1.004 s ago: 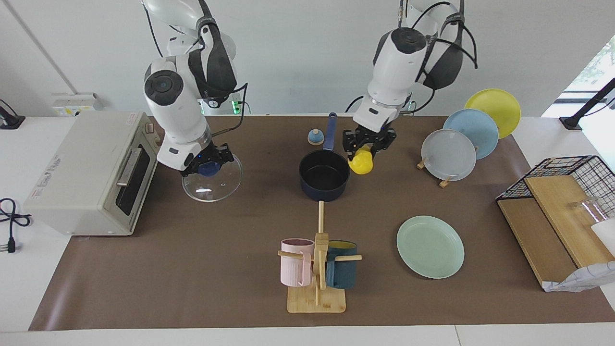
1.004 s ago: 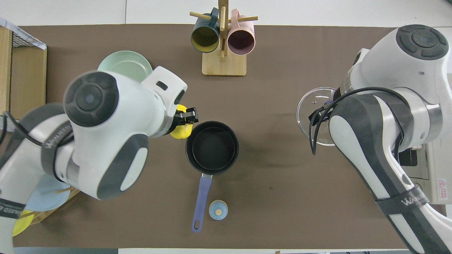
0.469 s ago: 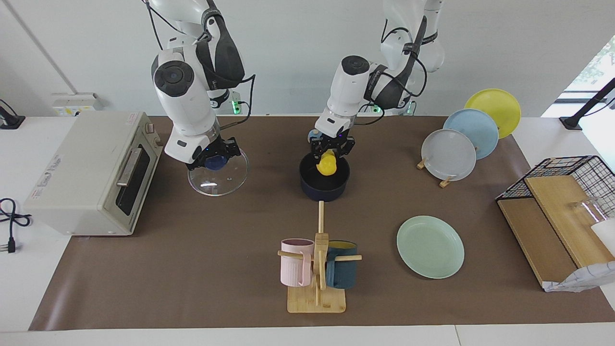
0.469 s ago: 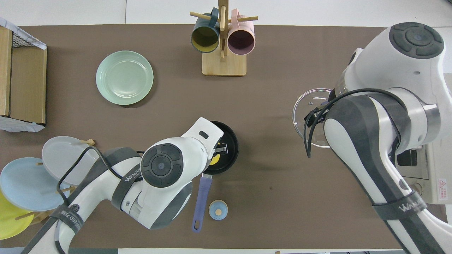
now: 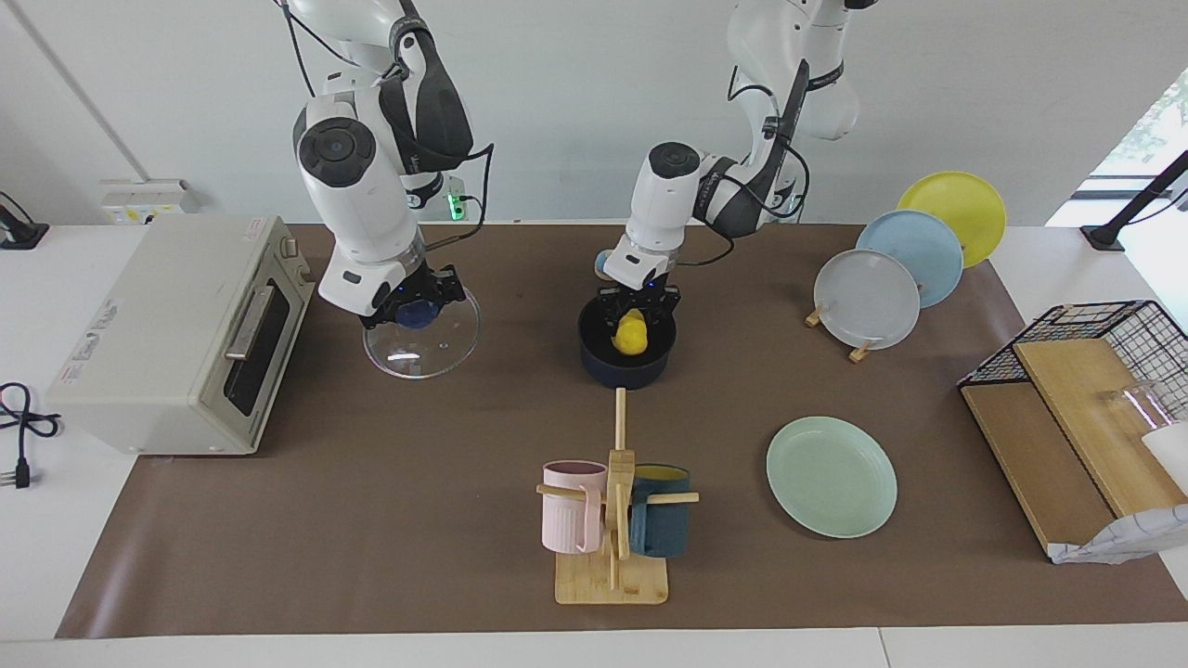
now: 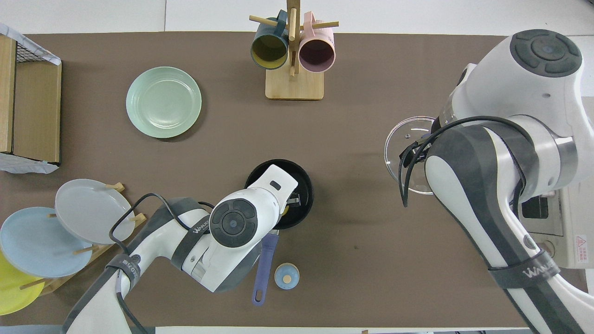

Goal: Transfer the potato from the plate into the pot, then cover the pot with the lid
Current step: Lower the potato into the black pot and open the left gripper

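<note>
Now the left gripper (image 5: pixel 637 311) has its jaws clenched on the potato (image 5: pixel 632 334), which hangs inside the mouth of the pot (image 5: pixel 626 366), low between its walls; whether it touches the black bottom cannot be told. From overhead the left arm's wrist covers most of the pot (image 6: pixel 304 178), and only a sliver of the potato (image 6: pixel 284 211) shows beside it. The right gripper (image 5: pixel 415 299) has its jaws clenched on the blue knob of the lid (image 5: pixel 422 345), which it holds tilted above the mat (image 5: pixel 371 520), beside the oven (image 5: pixel 176 329) at the right arm's end of the worktop. From overhead about half of the lid shows past the right arm. The pot's handle (image 6: pixel 263 269) points toward the robots, with a bell (image 6: pixel 287 276) just beside it. The plate (image 5: pixel 831 475) lies bare on the mat, farther from the robots than the pot and toward the left arm's end. A mug tree (image 5: pixel 613 520) with a pink and a teal mug stands farther from the robots than the pot, in line with its middle. Three plates stand upright in a rack (image 5: pixel 868 299) toward the left arm's end, near a wire basket (image 5: pixel 1104 325) and wooden boards (image 5: pixel 1049 445)
</note>
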